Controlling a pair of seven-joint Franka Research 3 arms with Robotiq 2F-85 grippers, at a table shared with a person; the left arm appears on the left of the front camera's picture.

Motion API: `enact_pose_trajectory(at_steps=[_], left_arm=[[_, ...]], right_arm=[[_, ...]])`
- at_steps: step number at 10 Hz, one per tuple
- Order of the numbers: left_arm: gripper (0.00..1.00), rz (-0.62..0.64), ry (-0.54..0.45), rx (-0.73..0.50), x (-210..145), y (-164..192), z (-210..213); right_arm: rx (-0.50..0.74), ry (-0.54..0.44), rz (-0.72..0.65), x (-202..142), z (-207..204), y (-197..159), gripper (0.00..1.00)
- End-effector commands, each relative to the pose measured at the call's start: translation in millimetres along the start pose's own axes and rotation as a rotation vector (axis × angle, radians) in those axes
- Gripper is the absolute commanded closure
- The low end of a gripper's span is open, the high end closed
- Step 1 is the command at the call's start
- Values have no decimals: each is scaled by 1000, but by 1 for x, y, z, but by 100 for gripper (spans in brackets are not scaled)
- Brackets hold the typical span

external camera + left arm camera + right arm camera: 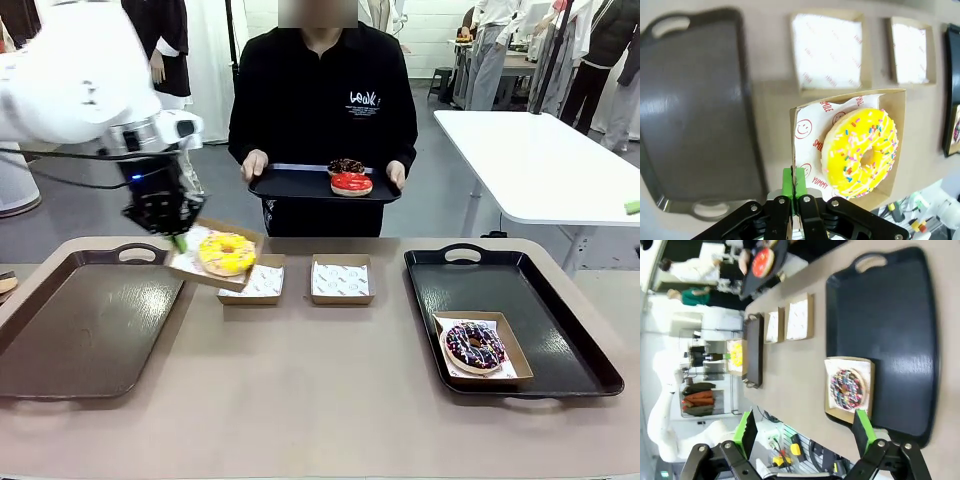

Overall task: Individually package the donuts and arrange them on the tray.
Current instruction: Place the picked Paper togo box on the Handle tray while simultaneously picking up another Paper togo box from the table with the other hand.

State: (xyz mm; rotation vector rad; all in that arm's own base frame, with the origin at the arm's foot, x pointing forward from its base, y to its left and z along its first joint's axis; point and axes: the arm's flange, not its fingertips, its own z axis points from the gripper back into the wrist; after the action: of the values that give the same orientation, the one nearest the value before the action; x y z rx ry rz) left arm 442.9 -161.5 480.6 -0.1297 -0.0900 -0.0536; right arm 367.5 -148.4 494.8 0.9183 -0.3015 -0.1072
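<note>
Gripping the paper-lined wall of a cardboard box [203, 273], the left jaws are closed tight - in the left wrist view the green pads [787, 181] pinch its edge at lower centre. The yellow donut [226, 253] lies in that box, left of centre in the front view, and the box is tilted, with its right edge over one of two empty boxes [341, 279] on the bench [320, 420]; whether they touch I cannot tell. A brown tray [80, 330] lies at lower left, just beside the held box.

The right jaws stand wide open with nothing between them - their pads [863, 426] rise from the bottom of the right wrist view. At lower right of the front view the sprinkled dark donut [474, 345] rests in its own box [516, 356] at the near corner of a black tray [545, 290].

At upper centre a person's hands [254, 163] hold a small dark tray [290, 186] carrying the red donut [351, 183] and, touching it behind, the chocolate donut [347, 165].
</note>
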Motion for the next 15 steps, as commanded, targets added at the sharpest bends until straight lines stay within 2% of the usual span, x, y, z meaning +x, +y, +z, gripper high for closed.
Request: enact_pose_trajectory(at_steps=[1,3,5,7,9,11,12,15], left_arm=[[99,-8,26,-46,-33,43,-5],[99,48,50,-56,-50,83,-13],[99,60,59,-35,-63,107,-21],[99,78,64,-45,-65,127,-26],[99,92,74,-73,-62,133,-30],[99,107,71,-45,-62,129,-28],[99,107,71,-45,-62,129,-28],[99,107,71,-45,-62,129,-28]], right_arm=[[-48,21,55,20,-41,52,0],[-108,58,114,27,-94,99,0],[-190,65,160,28,-146,111,0],[-207,84,170,29,-174,113,0],[-147,127,160,25,-179,111,0],[-54,181,149,14,-168,109,0],[-164,134,176,24,-183,109,0],[-164,134,176,24,-183,109,0]])
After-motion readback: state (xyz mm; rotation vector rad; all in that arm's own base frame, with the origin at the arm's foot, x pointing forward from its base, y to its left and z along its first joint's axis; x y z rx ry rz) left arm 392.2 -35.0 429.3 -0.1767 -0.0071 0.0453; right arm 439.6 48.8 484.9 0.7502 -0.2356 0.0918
